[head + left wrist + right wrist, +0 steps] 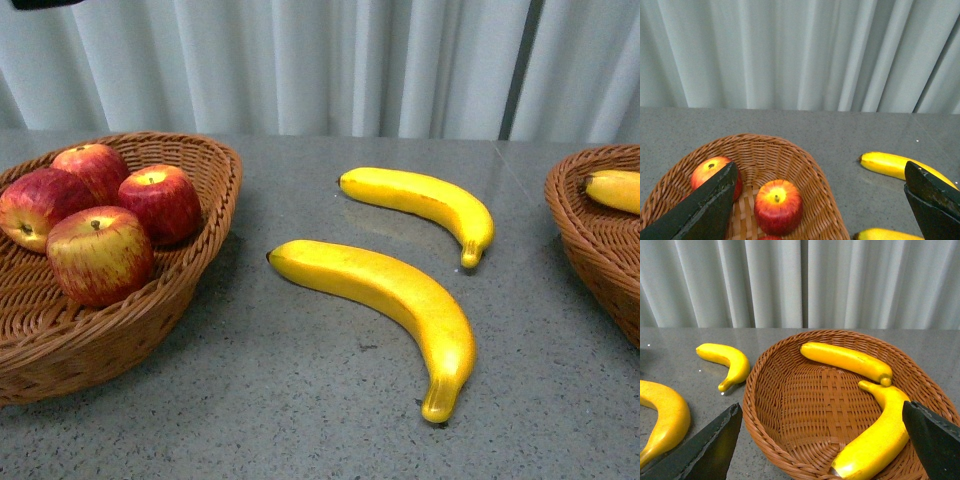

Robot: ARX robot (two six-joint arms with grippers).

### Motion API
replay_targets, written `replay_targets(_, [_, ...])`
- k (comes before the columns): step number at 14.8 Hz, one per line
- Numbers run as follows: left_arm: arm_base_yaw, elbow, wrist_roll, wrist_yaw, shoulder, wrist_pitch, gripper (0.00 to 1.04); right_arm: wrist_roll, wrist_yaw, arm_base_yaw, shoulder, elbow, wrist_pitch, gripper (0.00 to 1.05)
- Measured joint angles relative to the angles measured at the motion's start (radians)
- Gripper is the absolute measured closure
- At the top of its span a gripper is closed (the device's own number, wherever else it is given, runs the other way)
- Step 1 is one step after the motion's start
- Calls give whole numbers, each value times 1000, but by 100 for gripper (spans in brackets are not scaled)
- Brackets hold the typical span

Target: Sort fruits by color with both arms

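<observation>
Front view: bananas point(390, 292) lie between apple basket point(222, 175) and right basket point(590, 240)

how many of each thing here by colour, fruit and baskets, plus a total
glossy red apples streaked with yellow: 4
long curved yellow bananas: 4
brown woven wicker baskets: 2
total: 10
</observation>
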Motion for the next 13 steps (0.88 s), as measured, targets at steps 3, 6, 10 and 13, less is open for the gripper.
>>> replay_targets(3, [-69,-269,36,-164,-141,182,17,0,0,0,0,0,0,7])
replay_targets(6, [34,-533,59,-128,-305,287,51,0,0,0,0,0,0,7])
replay_targets(10, [109,-571,60,-37,-450,205,89,0,0,0,0,0,0,7])
replay_targets(13, [164,-629,62,16,-532,180,103,0,0,0,0,0,0,7])
